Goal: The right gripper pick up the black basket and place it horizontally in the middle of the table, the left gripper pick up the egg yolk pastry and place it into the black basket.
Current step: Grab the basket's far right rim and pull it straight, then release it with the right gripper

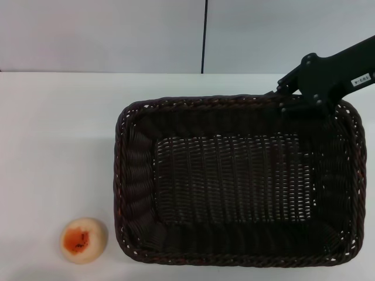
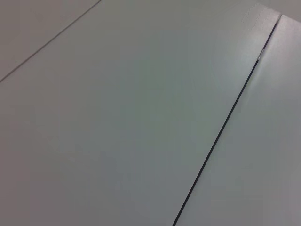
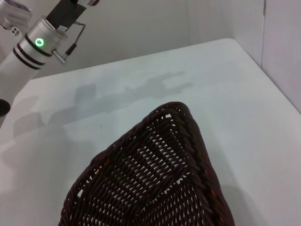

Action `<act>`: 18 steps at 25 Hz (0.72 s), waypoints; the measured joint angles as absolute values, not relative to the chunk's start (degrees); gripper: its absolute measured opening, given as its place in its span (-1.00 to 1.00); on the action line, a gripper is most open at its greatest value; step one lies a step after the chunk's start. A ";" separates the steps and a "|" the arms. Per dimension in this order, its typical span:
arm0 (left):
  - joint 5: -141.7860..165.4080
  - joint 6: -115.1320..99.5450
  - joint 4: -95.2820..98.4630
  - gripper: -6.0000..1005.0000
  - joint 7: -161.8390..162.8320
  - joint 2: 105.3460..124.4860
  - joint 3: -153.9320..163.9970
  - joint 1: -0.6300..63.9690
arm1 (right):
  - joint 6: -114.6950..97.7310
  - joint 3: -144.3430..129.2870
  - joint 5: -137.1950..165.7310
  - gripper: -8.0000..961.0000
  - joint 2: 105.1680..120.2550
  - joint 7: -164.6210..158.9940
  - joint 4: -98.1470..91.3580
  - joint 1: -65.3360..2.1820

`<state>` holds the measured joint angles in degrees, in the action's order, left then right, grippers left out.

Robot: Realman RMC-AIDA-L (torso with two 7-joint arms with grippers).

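Note:
The black basket [image 1: 234, 181] lies flat with its long side across the white table [image 1: 53, 134], right of the middle. My right gripper [image 1: 282, 100] reaches in from the far right and sits on the basket's far rim, shut on it. The right wrist view shows a basket corner [image 3: 174, 155] close up. The egg yolk pastry [image 1: 83, 239] sits on the table near the front left, just left of the basket and apart from it. My left gripper [image 3: 77, 7] hangs raised above the table's far side, seen only in the right wrist view. It is far from the pastry.
A wall with a dark vertical seam [image 1: 204, 35] stands behind the table. The left wrist view shows only pale panels with a dark seam [image 2: 225, 122]. Bare table lies left of the basket around the pastry.

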<state>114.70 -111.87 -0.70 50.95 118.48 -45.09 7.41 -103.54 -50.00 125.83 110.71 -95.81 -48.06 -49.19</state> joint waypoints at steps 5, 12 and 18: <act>114.69 -111.79 -0.70 0.57 51.02 118.48 -45.09 7.38 | -103.37 -50.04 125.77 -0.38 110.99 -94.15 -47.77 -49.22; 114.69 -111.71 -0.70 0.57 51.09 118.48 -45.09 7.42 | -103.40 -50.09 125.72 -0.36 111.49 -92.39 -47.91 -49.19; 114.70 -111.61 -1.12 0.57 51.82 118.48 -45.09 7.27 | -103.00 -50.24 125.91 -0.34 111.59 -92.30 -47.82 -49.41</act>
